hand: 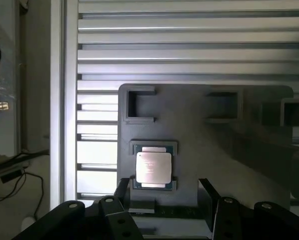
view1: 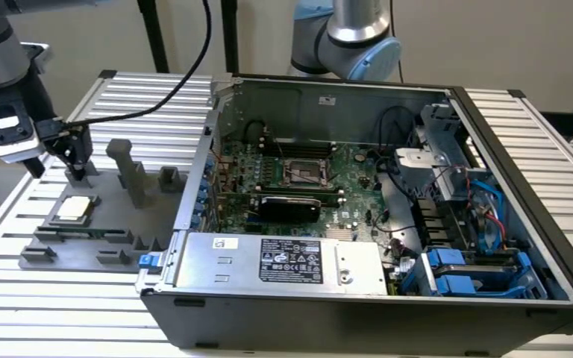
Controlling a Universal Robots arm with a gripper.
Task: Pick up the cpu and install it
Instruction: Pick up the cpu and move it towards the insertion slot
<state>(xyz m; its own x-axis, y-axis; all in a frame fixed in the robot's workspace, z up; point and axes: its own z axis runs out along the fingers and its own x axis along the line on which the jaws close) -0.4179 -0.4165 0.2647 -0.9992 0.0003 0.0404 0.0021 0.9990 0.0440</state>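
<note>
On the slatted table [view1: 27, 313], the cpu [view1: 74, 209] sits in a grey fixture [view1: 117, 224] at nine o'clock of the open computer case [view1: 366, 321]. My gripper [view1: 56, 165] hovers above it, jaws spread, empty.

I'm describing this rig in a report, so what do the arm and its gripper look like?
The arm is silver-grey tubing with rounded joints capped in light blue. The gripper has a black body with a white panel and two black fingers. A black cable runs up from near it.
</note>
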